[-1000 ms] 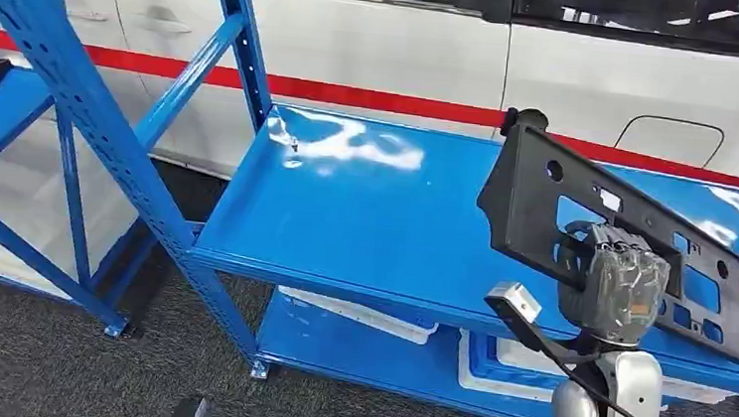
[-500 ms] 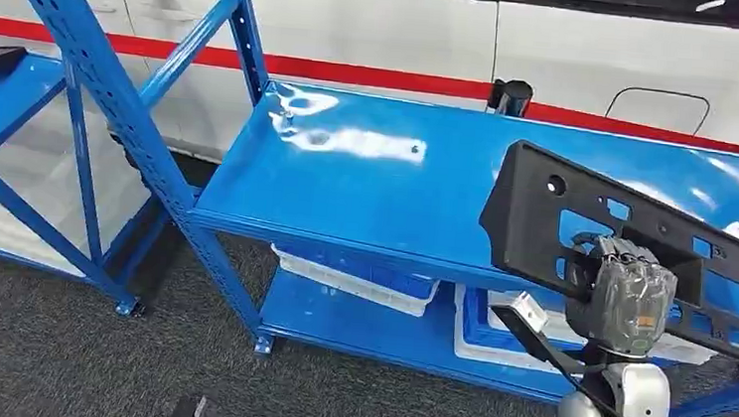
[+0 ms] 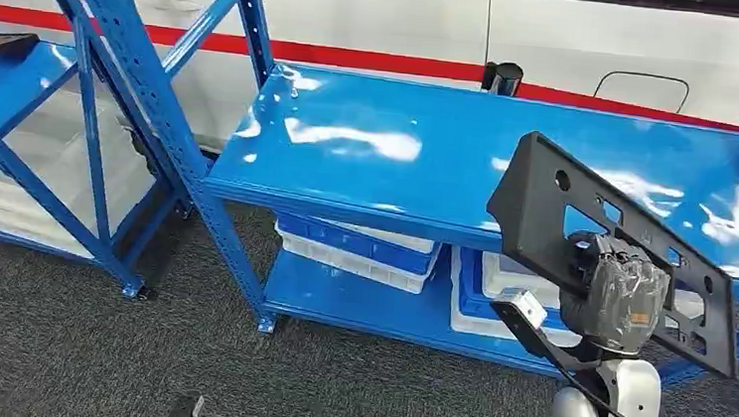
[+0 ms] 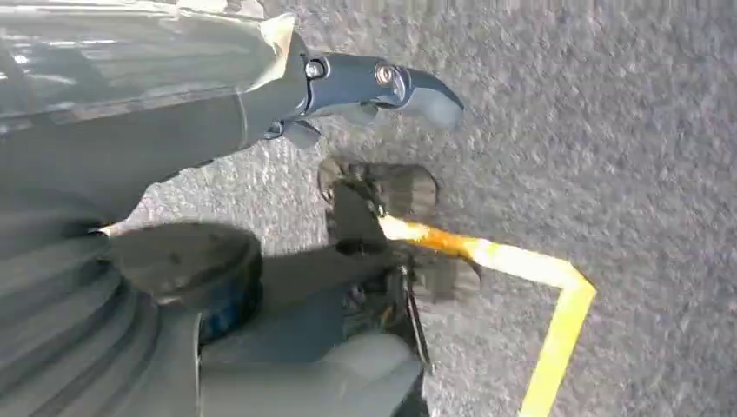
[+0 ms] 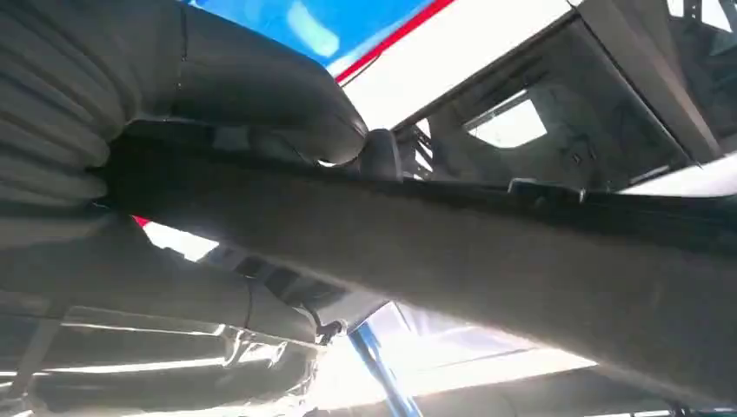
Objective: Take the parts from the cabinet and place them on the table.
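Under the blue table [image 3: 429, 163], white bins [image 3: 356, 263], contents unclear; right hand [image 3: 618, 293] grips black part [image 3: 545, 207].

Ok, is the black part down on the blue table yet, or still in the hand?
Still in the hand. The right hand grips the black part, held tilted in the air in front of the blue table, not resting on it.

Blue metal shelving [image 3: 152, 142] is standing on grey carpet [image 3: 46, 342]; a white vehicle with a red stripe [image 3: 357, 58] is sitting behind.
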Controlling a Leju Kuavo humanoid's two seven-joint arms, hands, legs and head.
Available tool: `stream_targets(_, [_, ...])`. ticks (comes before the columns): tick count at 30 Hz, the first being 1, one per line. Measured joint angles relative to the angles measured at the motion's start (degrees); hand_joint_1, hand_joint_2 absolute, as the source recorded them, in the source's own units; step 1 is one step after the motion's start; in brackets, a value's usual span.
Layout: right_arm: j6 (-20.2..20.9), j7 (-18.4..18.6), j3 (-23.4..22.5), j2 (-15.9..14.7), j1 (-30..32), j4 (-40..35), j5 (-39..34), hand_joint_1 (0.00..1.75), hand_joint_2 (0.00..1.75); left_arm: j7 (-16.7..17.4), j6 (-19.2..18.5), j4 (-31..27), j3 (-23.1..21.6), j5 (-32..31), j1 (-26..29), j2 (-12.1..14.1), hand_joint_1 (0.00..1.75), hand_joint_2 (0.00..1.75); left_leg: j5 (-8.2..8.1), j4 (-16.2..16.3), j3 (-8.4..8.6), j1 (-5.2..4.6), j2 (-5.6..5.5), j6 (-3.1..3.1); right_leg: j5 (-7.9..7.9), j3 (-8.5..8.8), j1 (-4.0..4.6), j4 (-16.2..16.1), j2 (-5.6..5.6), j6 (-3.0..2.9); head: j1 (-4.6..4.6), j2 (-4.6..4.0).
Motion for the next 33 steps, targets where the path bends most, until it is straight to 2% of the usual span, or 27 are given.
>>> stream_targets(2, [0.0, 0.0, 0.0, 0.0, -0.1, 0.1, 0.0, 1.75, 1.75, -0.1, 0.1, 0.0, 0.0, 0.0, -0.1, 0.1, 0.00, 1.75, 1.75, -0.5, -1.43, 0.06, -0.02, 0.54, -6.27, -2.19, 0.14, 4.8, 0.23, -1.15, 0.28, 0.00])
stream_targets(3, [0.0, 0.0, 0.0, -0.1, 0.0, 0.2, 0.0, 1.75, 1.75, -0.1, 0.1, 0.0, 0.0, 0.0, 0.0, 0.1, 0.00, 1.75, 2.57, -0.5, -2.41, 0.09, 0.04, 0.38, -9.29, -2.94, 0.03, 8.9, 0.22, -1.30, 0.46, 0.00])
stream_targets(4, [0.0, 0.0, 0.0, -0.1, 0.0, 0.4, -0.1, 1.75, 1.75, -0.1, 0.0, 0.0, 0.0, 0.0, 0.1, 0.0, 0.00, 1.75, 3.31, -0.4, -3.42, 0.09, 0.06, 0.26, -11.05, -3.57, -0.06, 12.9, 0.22, -1.06, 0.41, 0.00])
stream_targets(5, [0.0, 0.0, 0.0, 0.0, 0.0, 0.5, -0.2, 1.75, 1.75, -0.1, 0.0, 0.0, 0.0, 0.1, 0.2, -0.1, 0.00, 1.75, 4.12, -0.3, -4.60, 0.11, 0.13, 0.09, -11.11, -3.71, -0.19, 16.2, 0.22, -0.26, 0.41, 0.00])
stream_targets(6, [0.0, 0.0, 0.0, 0.0, 0.0, 0.7, -0.2, 1.75, 1.75, -0.2, 0.0, 0.0, 0.0, 0.1, 0.3, -0.2, 0.00, 1.75, 4.78, -0.1, -5.67, 0.19, 0.19, -0.12, -9.80, -2.97, -0.34, 17.1, 0.22, 0.74, 0.46, 0.00])
stream_targets(7, [0.0, 0.0, 0.0, 0.0, 0.0, 0.8, -0.3, 1.75, 1.75, -0.2, 0.0, 0.0, 0.0, 0.2, 0.4, -0.2, 0.00, 1.75, 5.33, 0.2, -6.78, 0.35, 0.25, -0.39, -7.85, -1.24, -0.47, 15.9, 0.21, 1.77, 0.39, 0.00])
stream_targets(8, [0.2, -0.2, 0.0, 0.0, -0.1, 0.9, -0.4, 1.75, 1.75, -0.3, 0.1, 0.0, 0.0, 0.3, 0.5, -0.2, 0.00, 1.75, 5.84, 0.8, -7.97, 0.59, 0.27, -0.82, -6.13, 1.52, -0.64, 12.7, 0.20, 2.63, 0.44, 0.00])
stream_targets(9, [0.5, -0.4, 0.0, 0.0, -0.2, 0.9, -0.7, 1.75, 1.75, -0.3, 0.1, 0.0, 0.0, 0.3, 0.5, -0.2, 0.00, 1.75, 6.15, 1.8, -9.10, 0.77, 0.27, -1.24, -5.77, 5.20, -0.89, 7.8, 0.19, 2.93, 0.44, 0.00])
stream_targets(10, [1.0, -0.5, 0.0, 0.0, -0.5, 1.1, -1.0, 1.75, 1.75, -0.5, 0.0, 0.0, 0.0, 0.3, 0.6, -0.1, 0.00, 1.75, 6.31, 2.7, -10.16, 0.53, 0.28, -1.61, -8.12, 9.20, -0.96, 2.4, 0.23, 2.63, 0.70, 0.00])
stream_targets(11, [1.1, -0.6, 0.1, 0.0, -0.6, 1.1, -1.3, 1.75, 1.75, -0.5, 0.0, 0.0, 0.0, 0.3, 0.5, -0.1, 0.00, 1.75, 6.61, 3.5, -10.82, 0.37, 0.31, -1.92, -9.80, 10.97, -0.41, -0.9, 0.45, 1.53, 0.56, 0.00])
stream_targets(14, [1.2, -0.9, 0.1, 0.0, -0.5, 1.7, -2.1, 1.75, 1.75, -0.7, 0.0, 0.0, 0.0, 0.3, 0.8, -0.1, 0.00, 1.75, 8.31, 3.2, -11.27, 0.75, 0.25, -3.03, -9.34, 9.11, -0.30, -0.6, 0.28, -0.17, 0.41, 0.00])
stream_targets(15, [1.2, -1.0, 0.1, 0.0, -0.6, 2.0, -2.3, 1.75, 1.75, -0.7, 0.0, 0.0, 0.0, 0.3, 1.0, 0.0, 0.00, 1.75, 7.78, 3.5, -11.73, 1.10, 0.21, -3.33, -8.60, 8.64, -0.82, -0.6, 0.09, -1.19, 0.65, 0.00])
stream_targets(17, [1.2, -1.1, 0.1, 0.0, -0.6, 2.1, -2.3, 1.75, 1.75, -0.8, 0.0, 0.0, 0.0, 0.3, 1.1, -0.1, 0.00, 1.75, 0.45, 7.9, -12.92, 1.35, -0.06, -4.17, -7.19, 7.66, -0.74, -0.6, -0.01, -2.29, 0.15, 0.00])
stream_targets(18, [1.2, -1.1, 0.1, 0.0, -0.6, 2.2, -2.4, 1.75, 1.75, -0.8, 0.0, 0.0, 0.0, 0.3, 1.1, -0.1, 0.00, 1.75, -2.94, 12.0, -13.73, 1.53, -0.07, -4.50, -6.49, 6.88, -0.71, -0.5, -0.05, -2.33, 0.13, 0.00])
stream_targets(19, [1.2, -1.2, 0.1, 0.0, -0.6, 2.3, -2.4, 1.75, 1.75, -0.8, 0.0, 0.0, 0.0, 0.3, 1.1, -0.1, 0.00, 1.75, -5.16, 16.2, -14.48, 1.67, -0.07, -4.78, -5.86, 6.09, -0.67, -0.5, -0.05, -2.30, 0.09, 0.00])
stream_targets(20, [1.2, -1.2, 0.1, 0.0, -0.5, 2.4, -2.4, 1.75, 1.75, -0.8, 0.0, 0.0, 0.0, 0.3, 1.1, -0.1, 0.00, 1.75, -5.82, 19.8, -14.86, 1.80, -0.06, -4.97, -5.24, 5.29, -0.66, -0.5, -0.06, -2.22, 0.11, 0.00])
stream_targets(21, [1.2, -1.2, 0.1, 0.0, -0.4, 2.5, -2.4, 1.75, 1.75, -0.8, 0.0, 0.0, 0.0, 0.3, 1.1, -0.1, 0.00, 1.75, -4.73, 21.2, -14.35, 1.92, -0.06, -5.03, -4.69, 4.51, -0.67, -0.4, -0.07, -2.03, 0.09, 0.00])
stream_targets(22, [1.2, -1.2, 0.1, 0.0, -0.3, 2.6, -2.4, 1.75, 1.75, -0.8, 0.0, 0.0, 0.0, 0.3, 1.1, -0.1, 0.00, 1.75, -2.74, 20.1, -12.73, 2.04, -0.06, -5.03, -4.13, 3.71, -0.74, -0.3, -0.10, -1.83, 0.09, 0.00])
stream_targets(23, [1.2, -1.2, 0.1, 0.0, -0.3, 2.6, -2.4, 1.75, 1.75, -0.8, 0.0, 0.0, 0.0, 0.3, 1.1, -0.1, 0.00, 1.75, -0.80, 16.9, -9.93, 2.15, -0.06, -4.95, -3.61, 3.05, -0.80, -0.3, -0.07, -1.56, 0.04, 0.00])
stream_targets(24, [1.2, -1.2, 0.1, 0.0, -0.2, 2.6, -2.5, 1.75, 1.75, -0.8, -0.1, 0.0, 0.0, 0.3, 1.0, -0.1, 0.00, 1.75, 0.13, 12.4, -6.38, 2.20, -0.08, -4.75, -3.06, 2.58, -0.85, -0.3, -0.03, -1.33, -0.02, 0.00])
stream_targets(25, [1.2, -1.2, 0.1, 0.0, -0.2, 2.5, -2.6, 1.75, 1.75, -0.8, -0.1, 0.0, 0.0, 0.3, 0.9, -0.1, 0.00, 1.75, -0.79, 7.0, -2.26, 2.21, -0.32, -4.43, -2.69, 2.40, -0.89, -0.3, -0.04, -0.84, -0.09, 0.00])
stream_targets(26, [1.2, -1.3, 0.1, 0.0, -0.2, 2.5, -2.7, 1.75, 1.75, -0.8, -0.1, 0.0, 0.0, 0.3, 0.8, -0.1, 0.00, 1.75, -2.35, 2.7, 0.35, 1.78, -0.48, -4.13, -2.31, 2.17, -0.69, -0.2, -0.05, -0.30, -0.20, 0.00])
stream_targets(28, [1.2, -1.5, 0.2, 0.0, -0.4, 2.6, -3.0, 1.75, 1.75, -0.8, -0.2, 0.0, 0.0, 0.3, 0.7, -0.1, 0.00, 1.75, -2.51, 2.0, 0.21, 1.24, -0.60, -3.44, -1.17, 2.12, -1.01, -0.7, -0.30, 0.63, -0.29, 0.00])
stream_targets(30, [1.2, -1.6, 0.2, 0.0, -0.3, 2.6, -3.2, 1.75, 1.75, -0.8, -0.2, 0.0, 0.0, 0.3, 0.8, -0.1, 0.00, 1.75, -0.99, 1.2, -0.77, 1.17, -0.40, -2.08, -0.47, 1.99, -0.99, -1.2, -0.33, 1.66, -0.05, 0.00])
stream_targets(31, [1.2, -1.6, 0.3, 0.0, -0.2, 2.6, -3.2, 1.75, 1.75, -0.8, -0.2, 0.0, 0.0, 0.3, 0.7, -0.3, 0.00, 1.75, -0.21, 1.1, -0.88, 1.24, -0.08, -1.61, -2.07, 1.26, -1.16, -0.2, -0.17, 1.21, -0.07, 0.00])
stream_targets(32, [1.2, -1.6, 0.3, -0.2, -0.3, 2.7, -3.2, 1.75, 1.75, -0.8, -0.2, 0.0, 0.0, 0.3, 0.7, -0.3, 0.00, 1.75, 0.54, 1.1, -1.94, 1.20, -0.06, -0.70, -5.56, -0.20, -1.00, 2.7, -0.13, 0.26, 0.13, 0.00])
stream_targets(33, [1.2, -1.6, 0.3, -0.2, -0.3, 2.8, -3.2, 1.75, 1.75, -0.8, -0.2, 0.0, 0.0, 0.3, 0.7, -0.2, 0.00, 1.75, 1.29, 1.1, -2.83, 1.04, -0.04, -0.56, -8.92, -1.35, -0.79, 7.0, -0.03, -0.37, 0.41, 0.00])
